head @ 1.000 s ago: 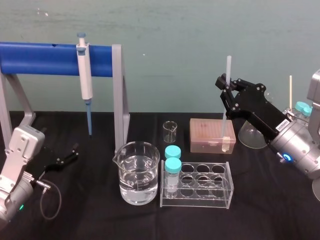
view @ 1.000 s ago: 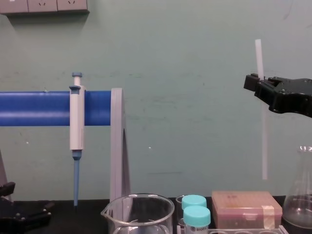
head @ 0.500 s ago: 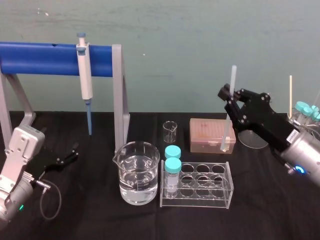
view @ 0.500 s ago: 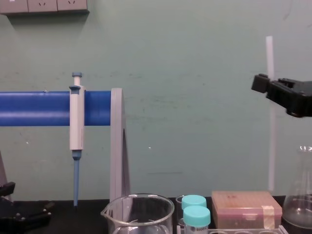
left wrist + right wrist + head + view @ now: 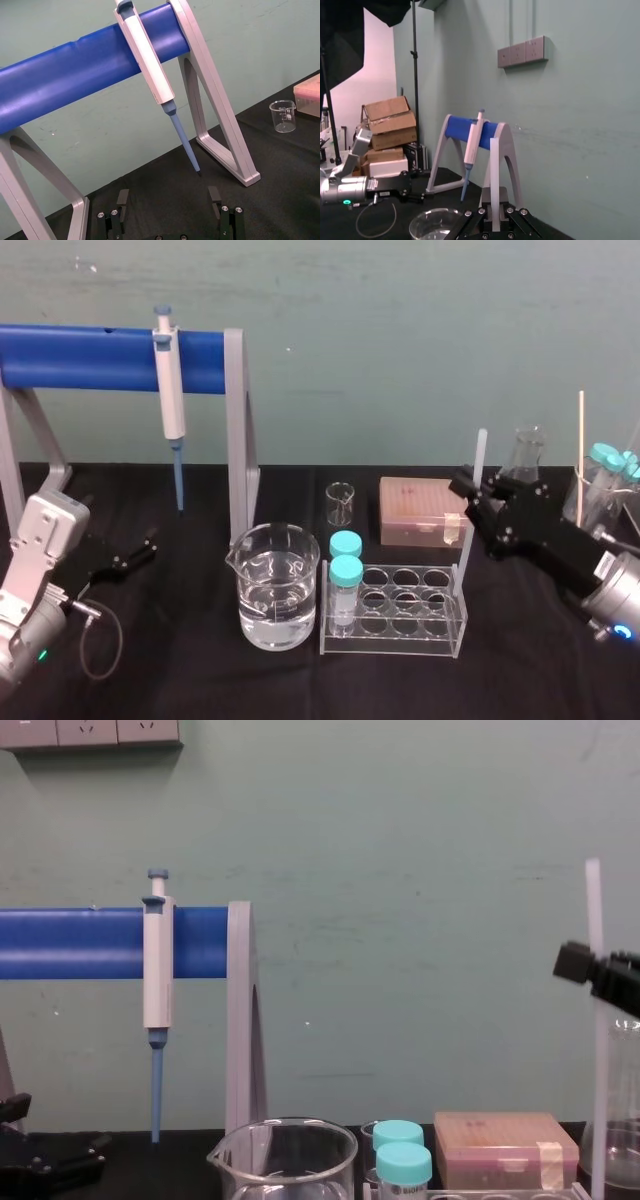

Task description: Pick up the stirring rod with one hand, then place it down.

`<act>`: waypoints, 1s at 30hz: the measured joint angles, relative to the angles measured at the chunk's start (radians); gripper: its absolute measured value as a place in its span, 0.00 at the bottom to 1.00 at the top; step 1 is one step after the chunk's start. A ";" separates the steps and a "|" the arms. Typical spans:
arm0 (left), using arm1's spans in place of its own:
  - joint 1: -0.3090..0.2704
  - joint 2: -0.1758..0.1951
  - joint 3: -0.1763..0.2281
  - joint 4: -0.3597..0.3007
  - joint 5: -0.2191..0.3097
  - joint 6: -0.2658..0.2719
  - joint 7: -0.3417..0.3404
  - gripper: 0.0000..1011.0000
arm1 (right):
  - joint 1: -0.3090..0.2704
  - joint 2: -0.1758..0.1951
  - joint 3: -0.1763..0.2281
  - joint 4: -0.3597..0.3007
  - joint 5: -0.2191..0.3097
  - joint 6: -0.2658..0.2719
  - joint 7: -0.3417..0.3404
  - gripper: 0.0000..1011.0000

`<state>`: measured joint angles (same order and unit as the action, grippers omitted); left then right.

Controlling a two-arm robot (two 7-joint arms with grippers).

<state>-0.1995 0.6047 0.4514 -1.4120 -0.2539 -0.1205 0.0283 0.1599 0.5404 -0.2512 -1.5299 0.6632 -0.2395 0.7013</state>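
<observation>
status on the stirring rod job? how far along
Done: pick-up. The right gripper is shut on the stirring rod, held upright. In hand: the rod hangs low by the test tube rack. To do: set it down, release. The left gripper sits open at the table's left.

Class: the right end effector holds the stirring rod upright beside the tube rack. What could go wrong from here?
1. The stirring rod hangs with its lower end close to the right wall of the tube rack; going lower may knock it.
2. The right end effector grips it upright; released so, it would likely topple toward the conical flask or rack.
The left end effector rests open at the left.
</observation>
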 joint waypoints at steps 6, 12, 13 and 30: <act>0.000 0.000 0.000 0.000 0.000 0.000 0.000 0.99 | 0.019 -0.016 -0.021 0.051 -0.002 -0.033 0.013 0.07; 0.000 0.000 0.000 0.000 0.000 0.000 0.000 0.99 | 0.044 -0.035 -0.044 0.107 -0.030 -0.072 0.028 0.07; 0.000 0.000 0.000 0.000 0.000 0.000 0.000 0.99 | 0.047 -0.038 -0.047 0.115 -0.033 -0.077 0.031 0.07; 0.000 0.000 0.000 0.000 0.000 0.000 0.000 0.99 | 0.093 -0.090 -0.070 0.241 -0.060 -0.147 0.062 0.07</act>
<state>-0.1995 0.6047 0.4514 -1.4120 -0.2539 -0.1205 0.0283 0.2532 0.4504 -0.3216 -1.2886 0.6030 -0.3862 0.7634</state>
